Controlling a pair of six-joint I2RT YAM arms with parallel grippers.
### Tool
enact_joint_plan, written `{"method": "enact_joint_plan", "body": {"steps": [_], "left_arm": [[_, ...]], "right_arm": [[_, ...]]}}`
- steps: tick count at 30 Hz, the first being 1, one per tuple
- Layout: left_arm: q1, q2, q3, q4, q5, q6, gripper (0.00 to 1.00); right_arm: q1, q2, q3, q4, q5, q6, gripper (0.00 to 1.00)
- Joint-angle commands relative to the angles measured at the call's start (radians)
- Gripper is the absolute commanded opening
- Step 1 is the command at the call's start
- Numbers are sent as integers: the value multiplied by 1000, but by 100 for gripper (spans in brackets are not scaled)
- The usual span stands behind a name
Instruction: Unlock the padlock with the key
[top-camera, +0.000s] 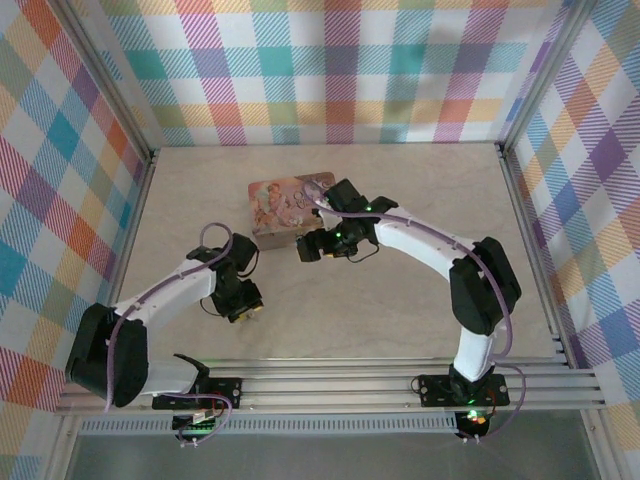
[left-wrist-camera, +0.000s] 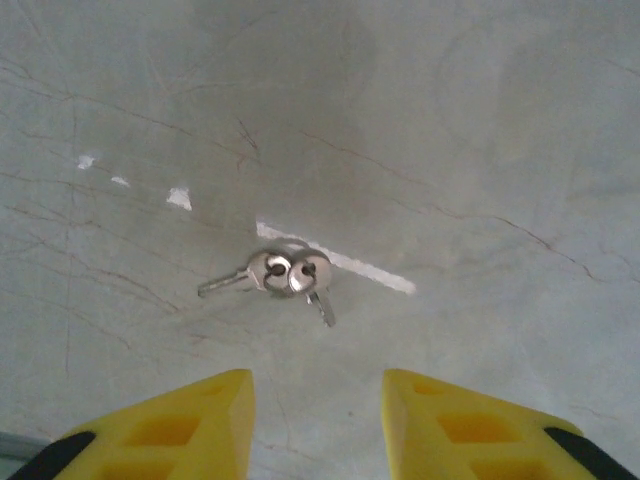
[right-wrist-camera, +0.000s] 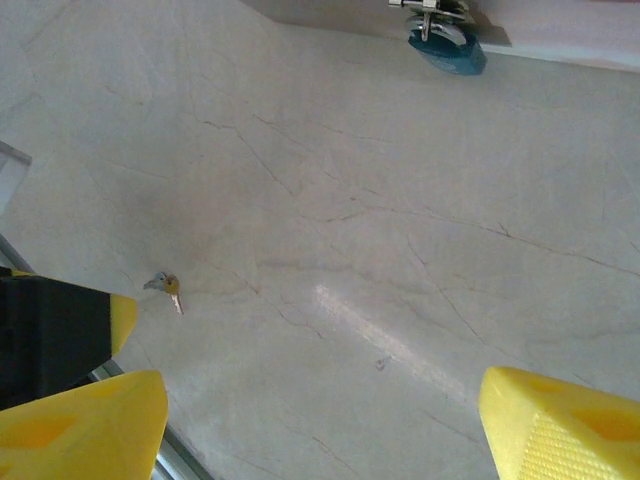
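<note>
Because the key (left-wrist-camera: 285, 272) lies flat on the table (left-wrist-camera: 480, 150), just ahead of the left gripper (left-wrist-camera: 316, 390) and slightly toward its left finger, picking it up looks like the step in hand, and it calls for care. The left gripper's yellow fingers stand partly apart, with bare table between them and nothing held.

The key is really a small bunch: two keys on one ring, one blade pointing left and the other down to the right. A good grasp would probably bring the fingers forward until the round heads sit between them. The tips would then need to drop almost to the table, since thin metal lying flat gives little to pinch. Closing on the heads rather than on a blade should leave a blade free for the lock, though the spare key may dangle in the way.

The padlock (right-wrist-camera: 447, 48) lies well ahead of the right gripper (right-wrist-camera: 320, 400), right by the edge of the pink box (top-camera: 290, 205). The right gripper's fingers stand wide apart and hold nothing, and it seems well placed to steady the padlock.
</note>
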Motion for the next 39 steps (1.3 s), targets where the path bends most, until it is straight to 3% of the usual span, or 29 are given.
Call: {"method": "enact_joint_plan", "body": {"steps": [1,10,23,36,39], "left_arm": [[-6,23,-34,53,-23,-18,35],[-6,77,-77,92,-18,1,34],[-11,56,-85,174,-31,14,9],[-10,50,25,87,-63,69,3],[-8,52,40,52,-88,72,12]], "right_arm": [[11,13,31,4,-19,-8,81],[16,19,-9,28,-21,-5,81],[16,11,7,5,23,-9,82],[16,-37,-73,56,47,8,82],[16,-42,-79,69,41,8,82]]}}
